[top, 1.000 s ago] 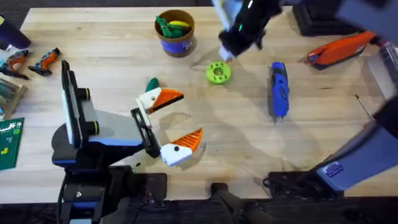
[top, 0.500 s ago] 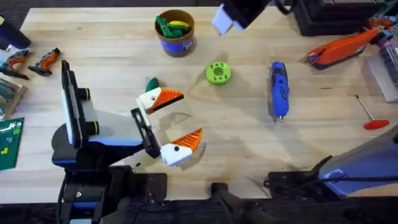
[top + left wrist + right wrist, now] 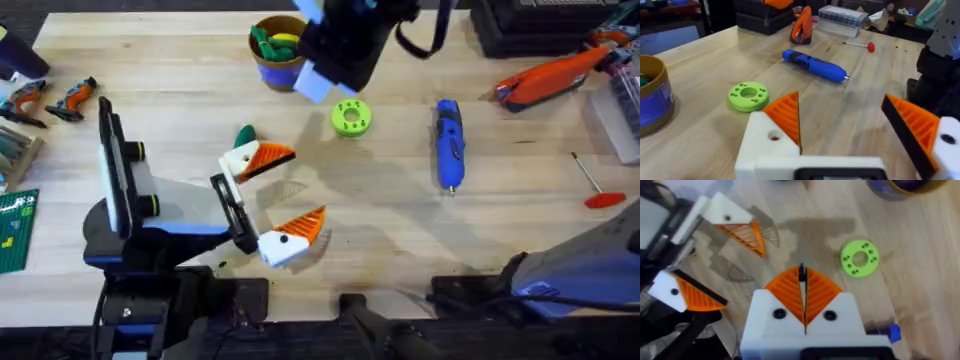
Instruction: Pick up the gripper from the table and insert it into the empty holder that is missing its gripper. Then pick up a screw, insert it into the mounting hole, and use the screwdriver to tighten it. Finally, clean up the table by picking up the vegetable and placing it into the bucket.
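Note:
My left gripper stands open near the table's middle, and an orange gripper tip sits on each white holder. In the left wrist view one holder shows a small mounting hole on its side. High above the table near the bucket, my right gripper is shut, and a thin dark screw sticks out between its tips. The blue screwdriver lies to the right. The dark green vegetable lies just behind my left gripper's far finger.
A lime-green disc lies between the bucket and the screwdriver. A thin red-handled screwdriver and an orange tool lie at the right. Small tools lie at the far left edge. The bucket holds green and yellow toys.
My right arm rose from just beside the lime-green disc and swung left, and now hangs near the bucket. The left arm and the table's things have not moved.

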Controlling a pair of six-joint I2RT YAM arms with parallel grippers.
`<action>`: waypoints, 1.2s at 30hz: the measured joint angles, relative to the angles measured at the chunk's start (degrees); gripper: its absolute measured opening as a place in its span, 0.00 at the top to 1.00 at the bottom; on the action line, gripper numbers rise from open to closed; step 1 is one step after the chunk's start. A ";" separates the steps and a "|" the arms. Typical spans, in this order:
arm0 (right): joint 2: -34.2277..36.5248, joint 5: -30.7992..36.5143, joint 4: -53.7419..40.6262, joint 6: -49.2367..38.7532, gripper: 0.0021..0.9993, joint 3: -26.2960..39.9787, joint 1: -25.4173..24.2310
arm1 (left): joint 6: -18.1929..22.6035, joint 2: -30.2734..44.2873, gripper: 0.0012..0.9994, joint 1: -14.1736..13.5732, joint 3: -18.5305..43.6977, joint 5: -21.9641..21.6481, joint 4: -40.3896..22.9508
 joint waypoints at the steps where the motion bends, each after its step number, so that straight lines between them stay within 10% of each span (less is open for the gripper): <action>1: 0.00 -1.65 1.33 -1.34 1.00 0.02 1.71 | -0.01 0.00 0.01 0.00 0.00 0.00 -0.02; 14: 3.72 -6.59 6.20 -4.26 1.00 0.06 10.58 | 0.00 0.00 0.01 0.00 0.00 0.00 -0.02; 36: 6.26 -6.78 4.49 -4.79 1.00 0.06 10.99 | 0.00 0.00 0.01 0.00 0.00 0.00 -0.02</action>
